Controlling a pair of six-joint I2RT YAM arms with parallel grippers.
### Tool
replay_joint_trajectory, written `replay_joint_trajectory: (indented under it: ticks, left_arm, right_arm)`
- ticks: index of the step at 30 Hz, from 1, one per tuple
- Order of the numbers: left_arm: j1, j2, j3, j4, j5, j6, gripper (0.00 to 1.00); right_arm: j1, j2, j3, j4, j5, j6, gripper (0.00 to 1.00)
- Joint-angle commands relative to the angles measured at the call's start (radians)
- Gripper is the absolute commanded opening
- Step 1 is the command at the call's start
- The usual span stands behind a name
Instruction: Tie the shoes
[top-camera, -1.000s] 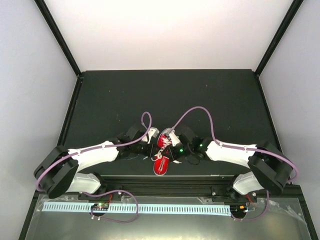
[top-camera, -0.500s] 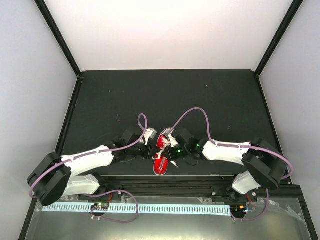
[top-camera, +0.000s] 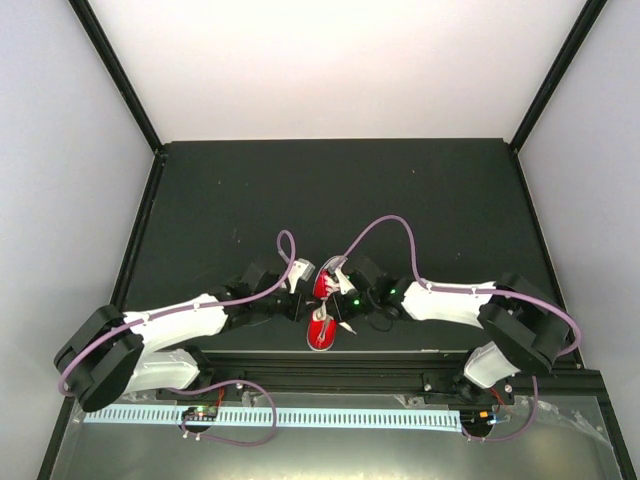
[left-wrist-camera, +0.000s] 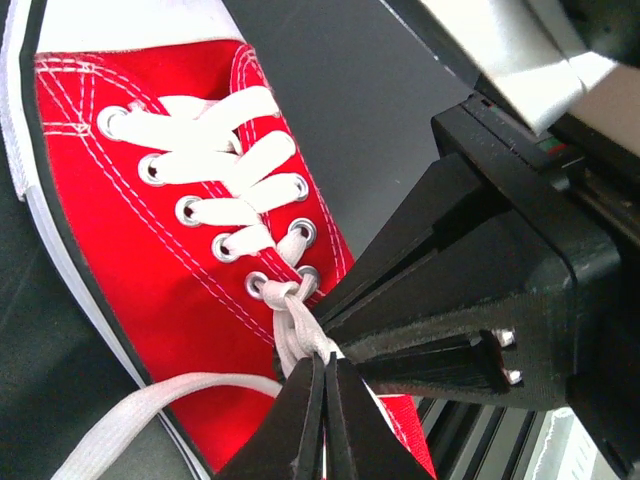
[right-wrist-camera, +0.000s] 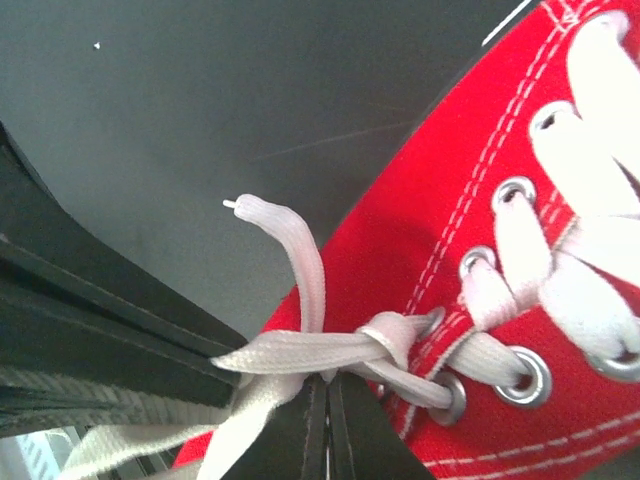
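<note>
Overhead, shoe: you have the small red canvas low-top sneaker (top-camera: 319, 331) at the near middle of the black table (top-camera: 300, 200), toe pointing far, heel close to the near edge.
Overhead, arms: your left gripper (top-camera: 306, 305) and right gripper (top-camera: 338, 310) come in from the left and right and meet over the sneaker's laced middle. At this size you cannot make out the jaws.
Left wrist, pincer: the left gripper's jaws are pressed together with no gap, pinching a twisted strand of the long white laces (left-wrist-camera: 215, 150) just past the last pair of silver eyelets (left-wrist-camera: 258, 287).
Left wrist, neighbours: the right gripper's black body crowds in beside it, its tip at the same twist. A loose flat strand trails off across the white sole edge (left-wrist-camera: 60, 260).
Left wrist, toe: the white rubber toe cap (left-wrist-camera: 215, 20) shows at the frame's top.
Right wrist, pincer: the right gripper's jaws are closed tight on the laces where a flat strand leaves the crossing.
Right wrist, knot: a single crossing sits against the top eyelets, and one free end arches away, its tip above the dark table.
</note>
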Motion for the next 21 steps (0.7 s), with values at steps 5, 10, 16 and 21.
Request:
replay_joint_trajectory:
  ticks: [5,10,16,21]
  left_arm:
    - [-0.006,0.021,0.009,0.045,-0.006,-0.017,0.02]
    - [-0.006,0.009,-0.005,0.042,0.001,-0.006,0.02]
    - [-0.006,-0.018,-0.022,0.042,0.026,0.006,0.16]
    - [0.006,-0.077,-0.013,-0.026,-0.050,-0.009,0.30]
  right_arm:
    - [0.020,0.033,0.038,0.014,0.005,-0.033,0.02]
    - [0.021,0.042,0.037,0.016,0.032,-0.022,0.02]
    - [0.021,0.036,0.023,0.020,0.060,-0.001,0.02]
    - [0.021,0.017,0.012,0.015,0.073,0.000,0.02]
